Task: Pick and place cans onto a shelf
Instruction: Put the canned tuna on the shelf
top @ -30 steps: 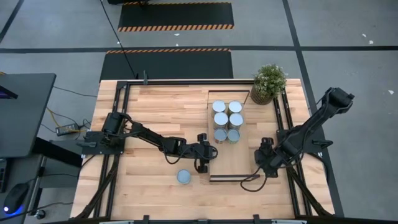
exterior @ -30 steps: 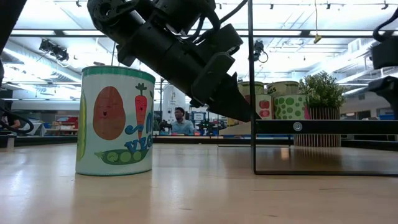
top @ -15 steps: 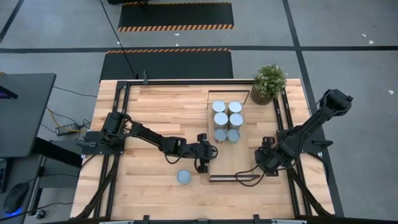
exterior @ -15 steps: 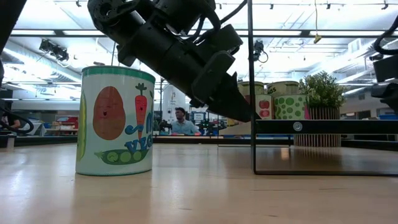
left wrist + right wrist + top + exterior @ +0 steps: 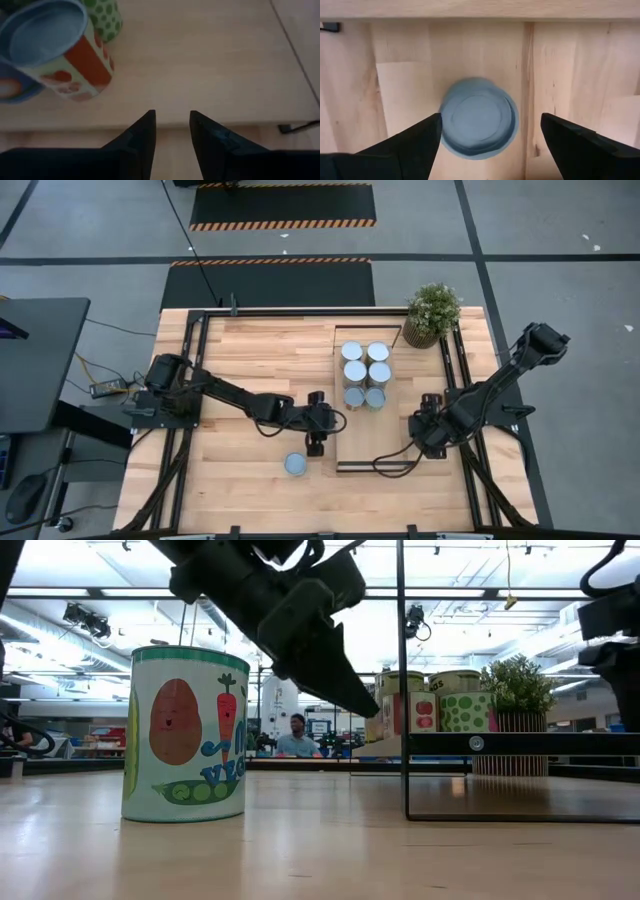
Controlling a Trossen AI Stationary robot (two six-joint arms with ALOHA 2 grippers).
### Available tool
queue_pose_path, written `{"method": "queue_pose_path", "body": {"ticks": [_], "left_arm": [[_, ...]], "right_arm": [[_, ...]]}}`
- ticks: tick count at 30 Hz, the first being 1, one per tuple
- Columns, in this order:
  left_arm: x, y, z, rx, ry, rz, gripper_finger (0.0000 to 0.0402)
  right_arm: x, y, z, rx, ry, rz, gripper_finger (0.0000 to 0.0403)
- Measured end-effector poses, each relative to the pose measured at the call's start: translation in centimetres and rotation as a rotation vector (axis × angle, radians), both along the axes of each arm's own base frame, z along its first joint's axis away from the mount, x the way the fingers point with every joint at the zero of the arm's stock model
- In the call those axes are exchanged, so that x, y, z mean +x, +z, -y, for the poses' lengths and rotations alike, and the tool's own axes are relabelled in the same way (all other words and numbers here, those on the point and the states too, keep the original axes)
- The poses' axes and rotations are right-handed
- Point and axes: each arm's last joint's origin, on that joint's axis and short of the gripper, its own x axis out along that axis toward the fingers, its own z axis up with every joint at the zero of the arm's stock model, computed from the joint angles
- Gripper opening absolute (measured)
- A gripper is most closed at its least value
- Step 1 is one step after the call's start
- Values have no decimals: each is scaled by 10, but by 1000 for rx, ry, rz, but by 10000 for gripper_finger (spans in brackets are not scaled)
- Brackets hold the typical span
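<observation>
While jaws hold nothing, vegetable-print can (image 5: pixel 186 735) stands upright, blue-lidded, off shelf (image 5: pixel 362 442).

High view: overhead, facing straight down, covering the whole tabletop (image 5: pixel 250 360). Low view: at tabletop level, facing level across into the room, very near one can (image 5: pixel 185 735). Both wrist views face steeply down at close range. High and low views share the shelf (image 5: pixel 362 435) and plant (image 5: pixel 433 310).

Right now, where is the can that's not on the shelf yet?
In the high view, the lone can stands on the tabletop near the front edge, left of the shelf and just in front of the left end effector.
</observation>
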Motion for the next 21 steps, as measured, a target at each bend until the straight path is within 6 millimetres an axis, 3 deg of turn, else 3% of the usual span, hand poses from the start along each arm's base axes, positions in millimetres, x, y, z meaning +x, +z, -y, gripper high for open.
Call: {"method": "queue_pose_path", "body": {"ticks": [10, 21], "left_arm": [[0, 1, 0, -11, 5, 1, 126], [0, 1, 0, -11, 6, 1, 126]], "right_arm": [[-15, 21, 15, 61, -99, 82, 346], [-14, 4, 11, 128, -127, 110, 369]]}}
